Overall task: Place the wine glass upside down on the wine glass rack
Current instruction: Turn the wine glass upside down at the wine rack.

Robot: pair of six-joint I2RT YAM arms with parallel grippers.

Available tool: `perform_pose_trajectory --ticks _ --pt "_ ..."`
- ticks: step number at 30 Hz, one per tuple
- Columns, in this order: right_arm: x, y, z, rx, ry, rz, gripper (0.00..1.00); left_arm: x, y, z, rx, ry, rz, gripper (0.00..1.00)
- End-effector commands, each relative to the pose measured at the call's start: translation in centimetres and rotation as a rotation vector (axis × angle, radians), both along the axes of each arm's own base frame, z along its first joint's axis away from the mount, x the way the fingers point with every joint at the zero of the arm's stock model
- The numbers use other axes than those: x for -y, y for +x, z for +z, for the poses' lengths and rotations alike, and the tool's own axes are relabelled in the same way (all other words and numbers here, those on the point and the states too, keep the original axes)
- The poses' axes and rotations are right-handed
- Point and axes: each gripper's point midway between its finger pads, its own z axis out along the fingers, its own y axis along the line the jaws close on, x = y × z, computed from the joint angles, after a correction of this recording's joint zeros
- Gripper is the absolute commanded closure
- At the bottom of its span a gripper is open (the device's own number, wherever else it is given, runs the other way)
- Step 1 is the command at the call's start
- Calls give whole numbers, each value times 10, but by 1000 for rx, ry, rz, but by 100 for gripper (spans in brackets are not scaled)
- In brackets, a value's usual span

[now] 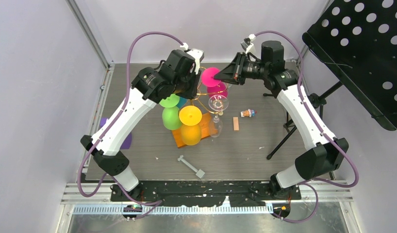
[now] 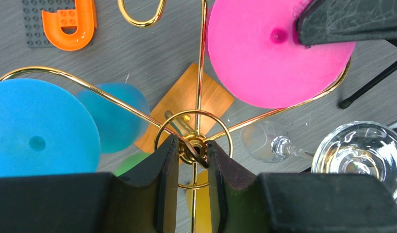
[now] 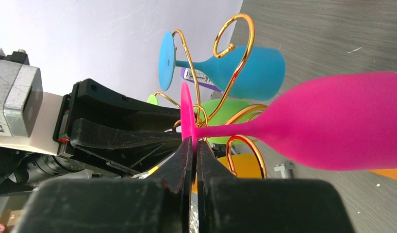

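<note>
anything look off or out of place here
Nothing spilled or broken. The wine glass rack sits with its orange base skewed to the table edges, and stray clutter lies nearby: a wooden block, a bottle-like item on its side, a grey bolt.

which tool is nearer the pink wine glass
Right. The right tool is shut on the foot of the pink wine glass; the left tool grips the rack at its centre, beside that foot.

Grey table [image 1: 245, 150], wine glass rack's orange base [image 1: 178, 140], wooden block [image 1: 236, 124], grey bolt [image 1: 190, 166]
</note>
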Motion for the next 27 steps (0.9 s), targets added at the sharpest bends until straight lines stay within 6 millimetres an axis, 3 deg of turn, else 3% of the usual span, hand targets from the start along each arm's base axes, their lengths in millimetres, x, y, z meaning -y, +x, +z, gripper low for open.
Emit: perform_pose_trajectory --ticks 1,14,27 --pt "-7 -12 8 11 27 68 94 4 2 6 16 -33 1 75" --pt "-3 -31 6 7 15 109 95 5 2 4 11 -32 1 76" --pt "17 -31 16 53 2 6 95 2 0 2 8 -28 9 76"
